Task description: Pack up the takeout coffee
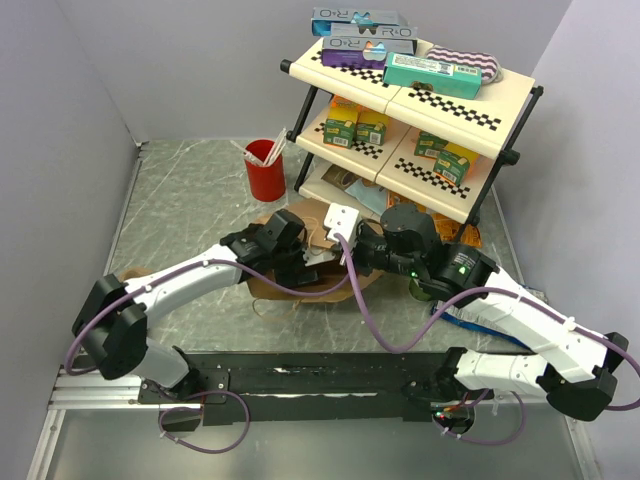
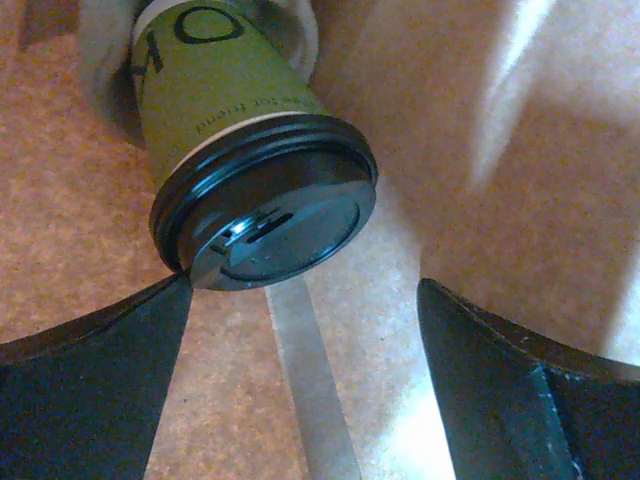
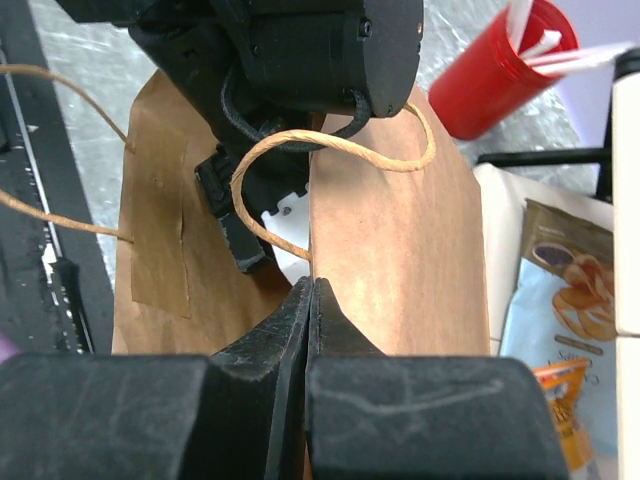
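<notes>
The takeout coffee [image 2: 235,100], a dark green cup with a black lid [image 2: 265,215], lies tilted inside the brown paper bag [image 2: 480,180], lid toward the camera. My left gripper [image 2: 305,300] is open and inside the bag mouth, just short of the cup. The lid's edge is right at the tip of one of its fingers [image 2: 120,350]. My right gripper [image 3: 312,285] is shut on the bag's upper edge [image 3: 390,260] and holds the mouth up. In the top view the bag [image 1: 300,290] lies on the table with both grippers at it, and the cup is hidden.
A red cup with sticks [image 1: 265,170] stands behind the bag. A three-tier shelf rack [image 1: 420,110] with boxes stands at the back right. Snack packets [image 3: 555,300] lie on its bottom shelf. The bag's twine handles [image 3: 330,150] loop near the left gripper.
</notes>
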